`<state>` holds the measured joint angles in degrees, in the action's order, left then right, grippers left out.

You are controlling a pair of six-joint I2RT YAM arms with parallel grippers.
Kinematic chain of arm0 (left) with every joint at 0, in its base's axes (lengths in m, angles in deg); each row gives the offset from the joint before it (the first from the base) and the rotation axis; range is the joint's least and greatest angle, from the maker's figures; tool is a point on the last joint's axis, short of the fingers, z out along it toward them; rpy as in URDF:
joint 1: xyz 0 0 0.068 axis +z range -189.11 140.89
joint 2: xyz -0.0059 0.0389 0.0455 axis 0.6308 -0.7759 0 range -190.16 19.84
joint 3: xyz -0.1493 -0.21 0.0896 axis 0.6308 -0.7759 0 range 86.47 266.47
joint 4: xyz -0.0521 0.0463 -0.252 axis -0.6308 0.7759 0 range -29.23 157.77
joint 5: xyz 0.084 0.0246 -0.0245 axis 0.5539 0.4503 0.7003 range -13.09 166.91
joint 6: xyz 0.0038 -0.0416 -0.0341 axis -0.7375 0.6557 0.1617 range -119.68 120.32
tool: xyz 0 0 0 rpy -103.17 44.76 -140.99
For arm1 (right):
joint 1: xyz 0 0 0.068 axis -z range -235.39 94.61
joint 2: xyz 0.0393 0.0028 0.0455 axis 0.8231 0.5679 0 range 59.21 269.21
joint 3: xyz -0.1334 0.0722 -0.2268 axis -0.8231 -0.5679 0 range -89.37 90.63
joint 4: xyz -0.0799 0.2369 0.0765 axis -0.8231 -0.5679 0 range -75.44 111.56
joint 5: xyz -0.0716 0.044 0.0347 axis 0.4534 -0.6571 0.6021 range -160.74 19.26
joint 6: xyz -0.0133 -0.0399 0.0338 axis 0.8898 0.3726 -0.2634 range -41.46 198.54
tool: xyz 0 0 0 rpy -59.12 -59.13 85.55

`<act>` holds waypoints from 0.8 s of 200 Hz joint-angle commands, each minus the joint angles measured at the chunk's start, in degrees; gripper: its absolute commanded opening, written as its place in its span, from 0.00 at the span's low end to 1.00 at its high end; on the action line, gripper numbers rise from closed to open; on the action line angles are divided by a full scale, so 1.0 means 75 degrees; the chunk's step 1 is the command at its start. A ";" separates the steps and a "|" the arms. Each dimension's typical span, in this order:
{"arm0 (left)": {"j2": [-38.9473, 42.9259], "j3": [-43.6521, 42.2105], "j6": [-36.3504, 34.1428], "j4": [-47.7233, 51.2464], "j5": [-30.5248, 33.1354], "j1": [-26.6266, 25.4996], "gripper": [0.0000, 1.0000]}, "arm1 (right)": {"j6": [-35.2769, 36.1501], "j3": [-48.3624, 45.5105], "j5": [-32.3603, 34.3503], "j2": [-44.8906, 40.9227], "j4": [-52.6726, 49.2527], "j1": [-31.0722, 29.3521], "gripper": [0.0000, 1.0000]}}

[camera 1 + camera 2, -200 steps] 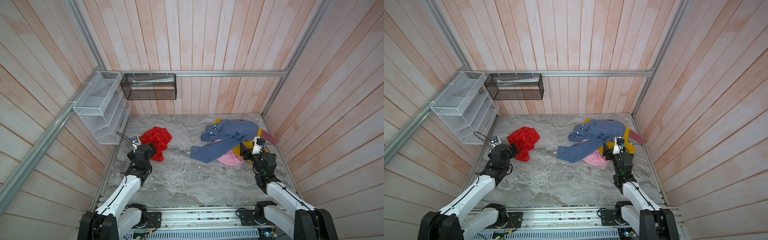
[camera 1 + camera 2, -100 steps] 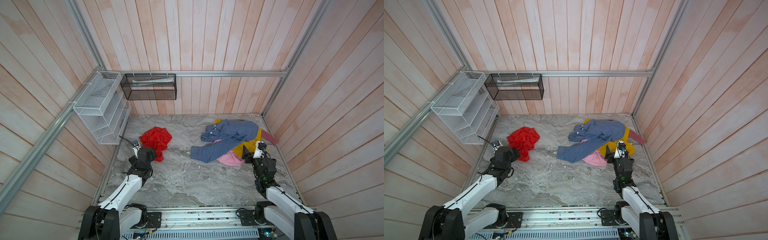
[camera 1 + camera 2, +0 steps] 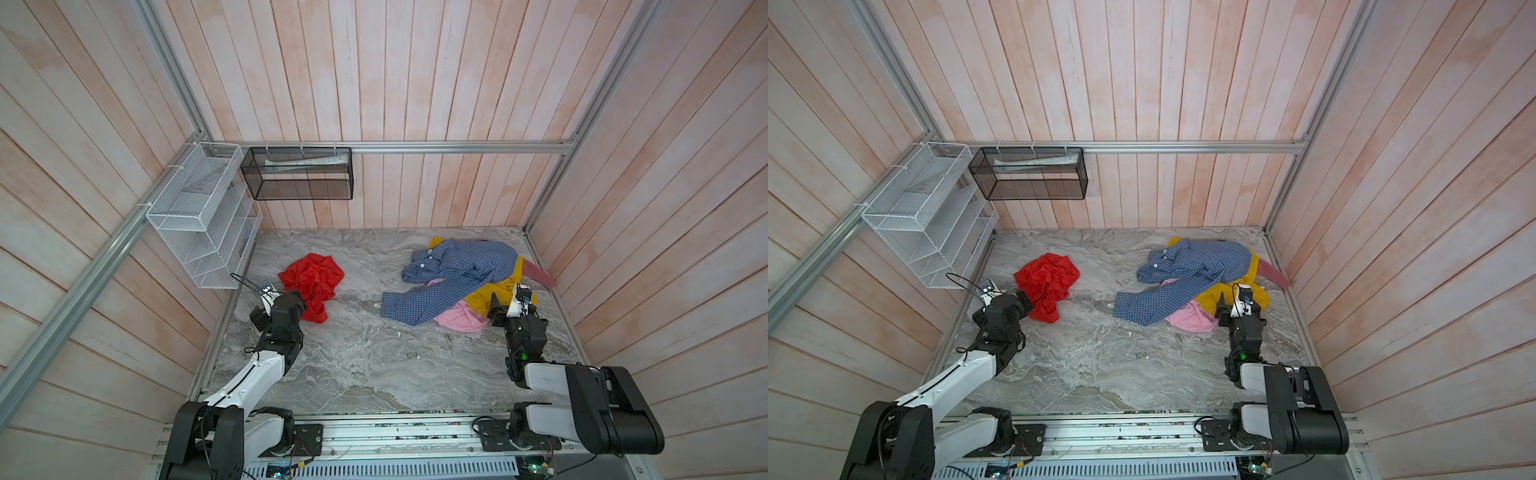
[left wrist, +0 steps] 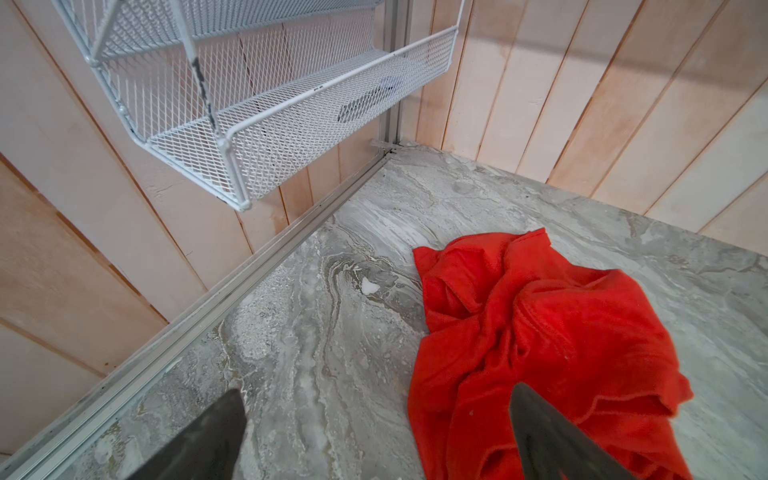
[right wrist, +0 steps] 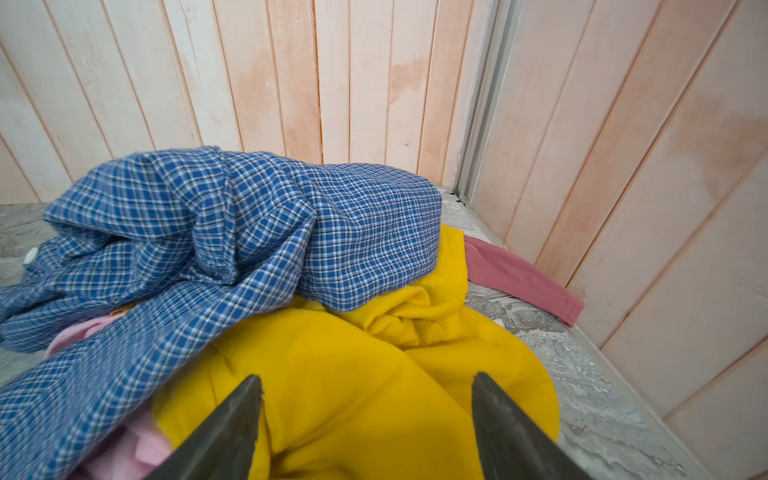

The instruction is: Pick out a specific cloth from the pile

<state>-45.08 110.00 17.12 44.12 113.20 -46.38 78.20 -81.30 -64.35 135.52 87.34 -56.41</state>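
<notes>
The cloth (image 3: 312, 277) (image 3: 1047, 281), a crumpled bright red garment, lies alone on the marble floor at the left, apart from the pile. The pile (image 3: 459, 277) (image 3: 1192, 279) sits at the right: a blue checked shirt (image 5: 232, 232) over a yellow cloth (image 5: 374, 374), a pink cloth (image 3: 457, 320) and a dusty-rose piece (image 5: 519, 274). My left gripper (image 3: 297, 301) (image 3: 1022, 301) (image 4: 376, 390) stands open at the red cloth's near edge, one finger over the fabric, holding nothing. My right gripper (image 3: 509, 306) (image 3: 1234, 306) (image 5: 366, 377) hangs open just above the yellow cloth.
A white wire rack (image 3: 199, 216) (image 4: 266, 137) hangs on the left wall above the floor's edge rail. A black mesh basket (image 3: 297, 173) hangs on the back wall. Wooden walls close in on three sides; the pile lies near the right back corner.
Both arms have drawn back a little toward the front, the right one folding at the elbow. Neither the red cloth nor the pile has moved, and both grippers stay open.
</notes>
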 commanded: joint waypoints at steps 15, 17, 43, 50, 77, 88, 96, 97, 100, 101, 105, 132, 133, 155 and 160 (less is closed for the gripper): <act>0.0155 -0.0496 -0.0351 -0.1147 0.0161 0.0102 1.00 | 0.0104 0.0170 -0.0178 0.0645 0.0874 0.0056 0.79; 0.0156 -0.0508 -0.0352 -0.1180 0.0140 0.0111 1.00 | 0.0104 0.0175 -0.0174 0.0686 0.0874 0.0063 0.80; 0.0069 -0.0648 -0.0522 -0.1618 0.0146 0.0125 1.00 | 0.0184 0.0391 -0.0334 0.1204 0.0934 0.0063 0.79; 0.0052 -0.0701 -0.0636 -0.1777 0.0141 0.0125 1.00 | 0.0207 0.0411 -0.0349 0.1379 0.1057 0.0062 0.79; -0.0015 -0.0992 -0.1165 -0.2626 -0.0053 0.0154 1.00 | 0.0146 0.0511 -0.0276 0.1425 0.0968 0.0069 0.80; -0.0089 -0.1230 -0.1400 -0.3171 -0.0241 0.0170 1.00 | 0.0133 0.0569 -0.0335 0.1397 0.0771 0.0103 0.81; -0.0149 -0.1342 -0.1474 -0.3515 -0.0403 0.0221 1.00 | 0.0076 0.0604 -0.0333 0.1454 0.0812 0.0132 0.81; -0.0158 -0.1355 -0.1476 -0.3560 -0.0424 0.0232 1.00 | 0.0067 0.0607 -0.0335 0.1458 0.0796 0.0134 0.81; -0.0191 -0.1392 -0.1485 -0.3658 -0.0501 0.0250 1.00 | 0.0058 0.0640 -0.0341 0.1461 0.0765 0.0151 0.82; -0.0197 -0.1415 -0.1487 -0.3702 -0.0525 0.0258 1.00 | 0.0057 0.0649 -0.0345 0.1461 0.0755 0.0161 0.82; -0.0236 -0.1458 -0.1473 -0.3822 -0.0628 0.0287 1.00 | 0.0043 0.0675 -0.0394 0.1454 0.0675 0.0194 0.82; -0.0661 -0.1827 -0.1454 -0.5084 -0.1347 0.0512 1.00 | -0.0069 0.0769 -0.0629 0.1442 0.0475 0.0335 0.83; -0.0690 -0.1843 -0.1454 -0.5124 -0.1376 0.0518 1.00 | -0.0071 0.0766 -0.0635 0.1446 0.0470 0.0340 0.83; -0.1167 -0.2063 -0.1542 -0.6369 -0.2050 0.0700 1.00 | -0.0067 0.0786 -0.0661 0.1435 0.0429 0.0352 0.84; -0.1283 -0.2056 -0.1488 -0.6507 -0.2336 0.0825 1.00 | -0.0076 0.0781 -0.0661 0.1438 0.0439 0.0358 0.84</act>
<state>-51.79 95.68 7.04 8.06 104.28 -42.14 78.38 -76.27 -68.06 146.43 91.49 -54.05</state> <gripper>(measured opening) 0.998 0.838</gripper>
